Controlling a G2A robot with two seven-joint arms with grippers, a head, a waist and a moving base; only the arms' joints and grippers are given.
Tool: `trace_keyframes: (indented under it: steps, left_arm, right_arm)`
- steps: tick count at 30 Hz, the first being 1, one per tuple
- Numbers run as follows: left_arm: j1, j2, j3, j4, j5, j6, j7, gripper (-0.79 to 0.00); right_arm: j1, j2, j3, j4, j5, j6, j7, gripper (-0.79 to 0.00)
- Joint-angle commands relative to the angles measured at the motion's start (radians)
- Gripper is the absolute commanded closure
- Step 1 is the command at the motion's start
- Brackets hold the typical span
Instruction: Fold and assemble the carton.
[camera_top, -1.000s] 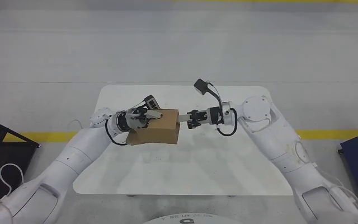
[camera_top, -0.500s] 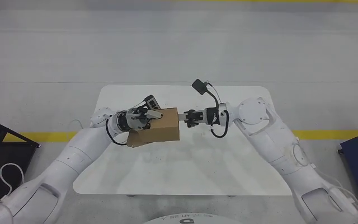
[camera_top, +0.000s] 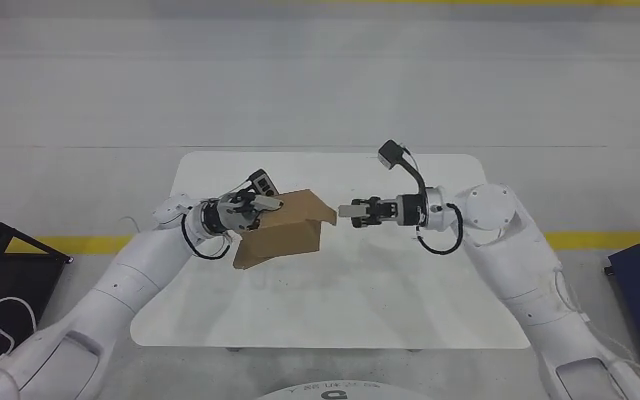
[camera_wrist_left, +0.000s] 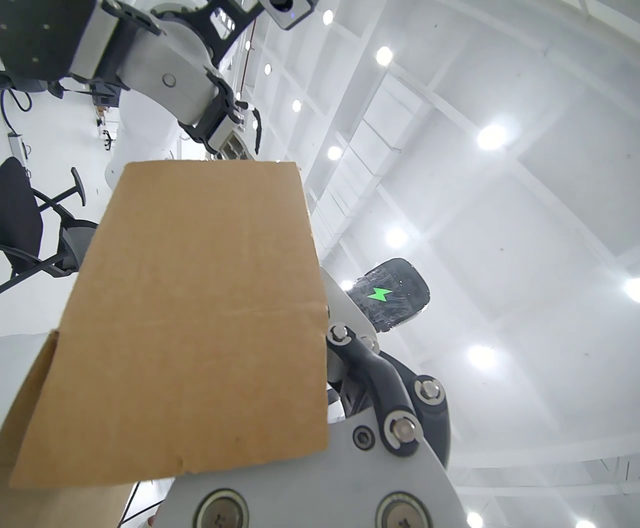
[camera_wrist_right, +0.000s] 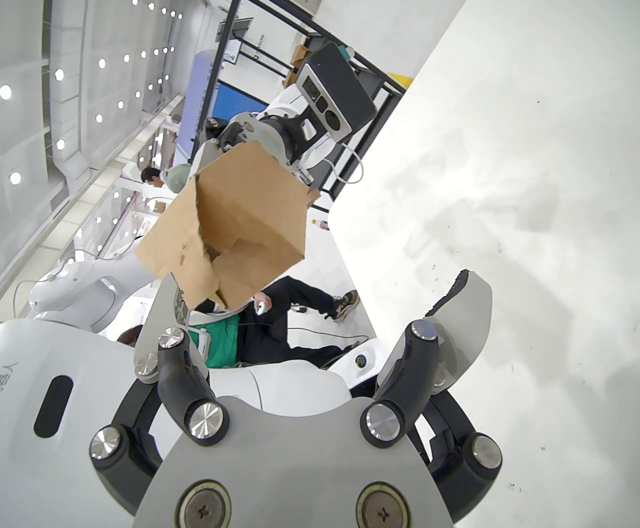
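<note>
Carton (camera_top: 290, 228), judged light and crease-prone, is clamped at one wall by left gripper (camera_top: 262, 204); right gripper (camera_top: 346, 212), spread and empty, should take a flap.

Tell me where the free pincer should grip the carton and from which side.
Likely best: the raised flap at the open end of the carton, approached from where the right pincer is: its thin edge juts that way, and the left pincer holds the far end.

Brown cardboard carton (camera_top: 285, 228): partly formed, tilted, raised over table (camera_top: 400, 300), one end open, top flap lifted.
</note>
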Motion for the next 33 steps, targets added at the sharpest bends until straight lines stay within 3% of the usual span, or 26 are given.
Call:
trace_keyframes:
  steps: [1, 11, 33]
  left_arm:
    - [0.011, 0.008, -0.011, -0.007, 0.000, -0.001, 0.000, 0.000]
    - [0.024, 0.020, -0.016, -0.028, 0.029, -0.002, 0.000, 0.000]
    - [-0.006, -0.002, 0.036, -0.003, 0.041, -0.013, 0.000, 0.000]
  right_arm:
    - [-0.021, 0.004, 0.022, -0.009, 0.013, -0.013, 0.008, -0.785]
    - [-0.011, 0.002, -0.036, -0.057, -0.059, 0.043, -0.010, -0.785]
    - [0.091, -0.026, -0.203, -0.039, -0.167, 0.140, -0.074, -0.785]
